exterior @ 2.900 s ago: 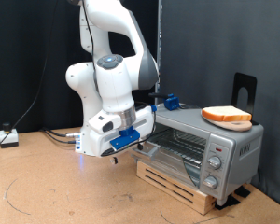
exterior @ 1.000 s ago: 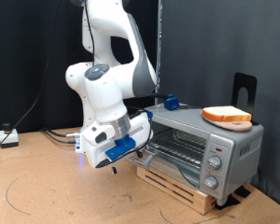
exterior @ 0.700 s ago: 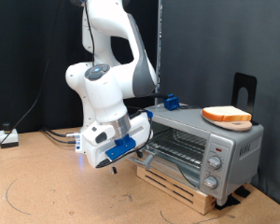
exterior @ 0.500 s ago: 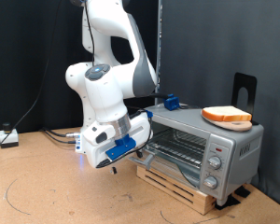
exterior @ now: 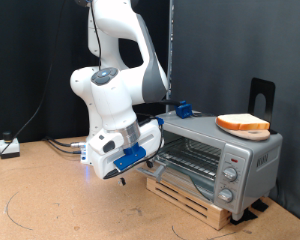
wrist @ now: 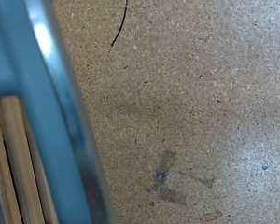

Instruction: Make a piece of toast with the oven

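Observation:
The piece of toast (exterior: 242, 123) lies on a round wooden board on top of the silver oven (exterior: 230, 158) at the exterior view's right. The oven's door (exterior: 156, 167) is dropped open and the wire rack (exterior: 193, 152) shows inside. My gripper (exterior: 141, 163) is at the door's outer edge, on the exterior view's left of the oven; its fingertips show below the hand. In the wrist view the door's metal edge (wrist: 56, 112) runs across close up, with no fingers showing.
The oven stands on a wooden slatted base (exterior: 190, 195), whose slats also show in the wrist view (wrist: 14, 159). A black stand (exterior: 261, 95) rises behind the oven. Cables (exterior: 60, 145) and a box (exterior: 7, 148) lie on the brown tabletop (exterior: 50, 200).
Since 2.9 s ago the hand has moved only slightly at the door's edge. Over the last second nothing has moved.

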Controlling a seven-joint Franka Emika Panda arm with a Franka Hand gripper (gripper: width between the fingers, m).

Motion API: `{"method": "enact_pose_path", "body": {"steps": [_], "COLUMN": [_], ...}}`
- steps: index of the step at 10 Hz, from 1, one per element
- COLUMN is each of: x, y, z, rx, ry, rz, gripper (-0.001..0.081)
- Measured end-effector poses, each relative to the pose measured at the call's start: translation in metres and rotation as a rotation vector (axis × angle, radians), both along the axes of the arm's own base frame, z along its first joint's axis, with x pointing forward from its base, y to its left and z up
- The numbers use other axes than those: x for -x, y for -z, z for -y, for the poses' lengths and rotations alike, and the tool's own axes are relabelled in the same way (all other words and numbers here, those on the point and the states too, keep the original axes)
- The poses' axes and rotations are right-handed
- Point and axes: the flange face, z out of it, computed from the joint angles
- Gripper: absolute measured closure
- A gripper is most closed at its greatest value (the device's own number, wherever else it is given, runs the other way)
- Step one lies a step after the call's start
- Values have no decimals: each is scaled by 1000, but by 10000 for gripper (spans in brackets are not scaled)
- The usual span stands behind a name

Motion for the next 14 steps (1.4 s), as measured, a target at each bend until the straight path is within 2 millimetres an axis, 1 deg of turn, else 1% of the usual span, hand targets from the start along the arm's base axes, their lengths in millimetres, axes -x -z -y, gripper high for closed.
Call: {"method": "enact_pose_path", "body": {"steps": [8,11,14], "x": [1,-1,-6], "y": [1,8,21], "z": [3,14,27], "rx": [37,87,114], "ry": [0,42,74], "rz": [-18,-26,-37], "gripper": [-1,-1,-1]}}
